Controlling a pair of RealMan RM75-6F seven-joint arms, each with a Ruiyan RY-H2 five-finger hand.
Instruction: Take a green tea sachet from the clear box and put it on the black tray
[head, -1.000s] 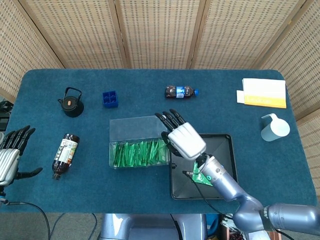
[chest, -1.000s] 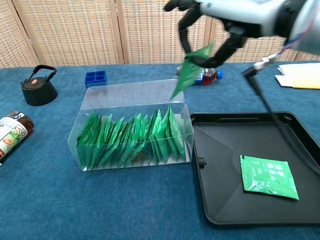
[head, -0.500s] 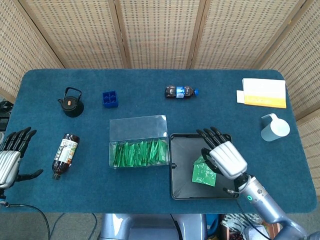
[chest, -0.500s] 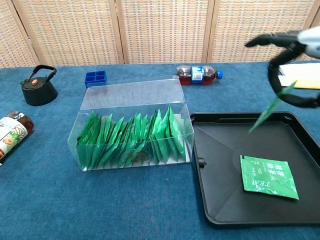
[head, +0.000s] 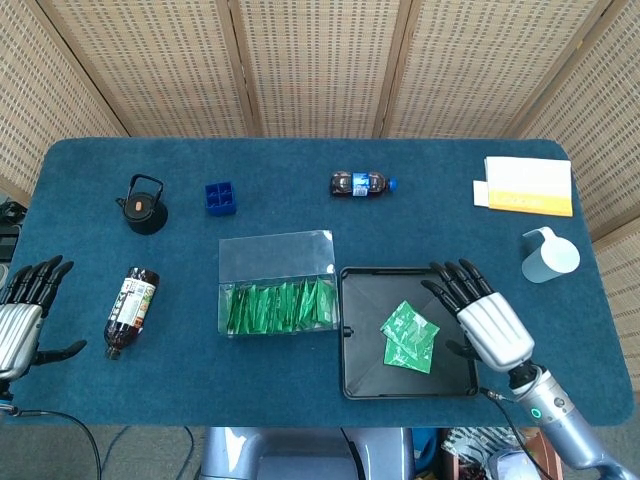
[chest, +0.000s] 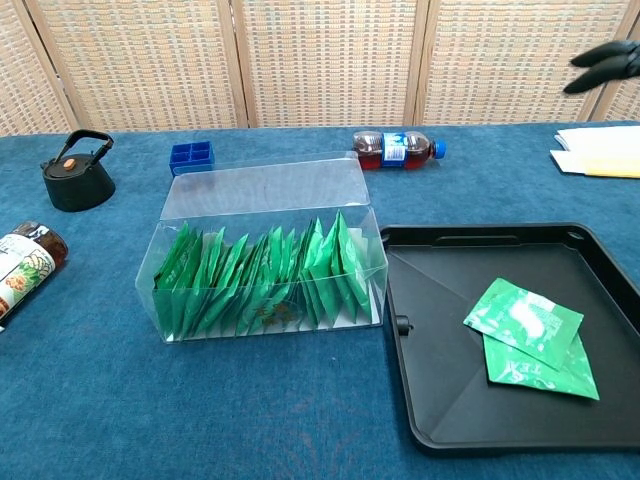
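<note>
From the chest camera the right hand (chest: 608, 66) was mostly cut off at the top right edge, just dark fingertips poking in, and the left hand (head: 22, 312) only showed in the head view, partly clipped by the left border. Print on the sachets was too small to read. The right hand had its fingers spread and held nothing, hovering by the right edge of the black tray (head: 357, 380); the left hand sat open too, off at the table's left side. Half a second before, the right hand was pinching a green sachet over the tray, but by this moment it had let go and pulled back to the right. That sachet (chest: 522, 322) lay flat on the tray, overlapping the other sachet (chest: 556, 372) already there. The clear box (chest: 266, 187) beside the tray was full of green sachets standing on edge.
</note>
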